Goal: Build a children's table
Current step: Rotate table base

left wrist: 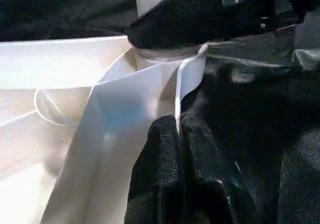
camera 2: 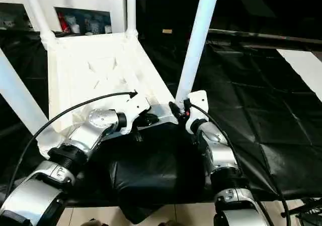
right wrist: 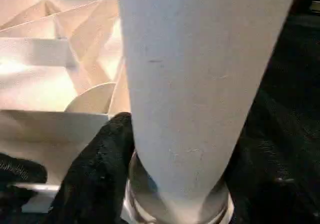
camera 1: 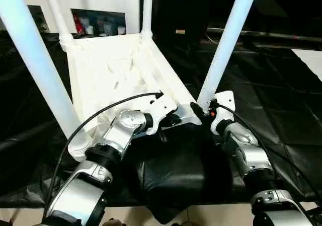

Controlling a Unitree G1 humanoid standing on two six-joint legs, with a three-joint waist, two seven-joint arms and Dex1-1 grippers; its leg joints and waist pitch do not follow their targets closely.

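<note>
Silver forearms reach in from the near edge in the left eye view, over a black-covered surface [camera 1: 282, 120]. Ahead of them the tabletop [camera 1: 108, 75] lies upside down, ribbed underside up, with four legs [camera 1: 229, 42] standing in its corner sockets. The left gripper [camera 1: 173, 119] sits at the tabletop's near rim, just beside the near right corner; the right gripper [camera 1: 205, 110] is at the base of the near right leg.

From the left wrist, the left gripper [left wrist: 178, 134] has its two black fingers pressed together, pinched on the thin white rim of the tabletop [left wrist: 65, 64]; the right gripper's dark finger crosses the leg base beyond.

From the right wrist, the right gripper [right wrist: 180, 159] holds its jaws at middling width, one finger [right wrist: 100, 164] on each side of the leg [right wrist: 195, 84] just above the socket, touching it.
</note>
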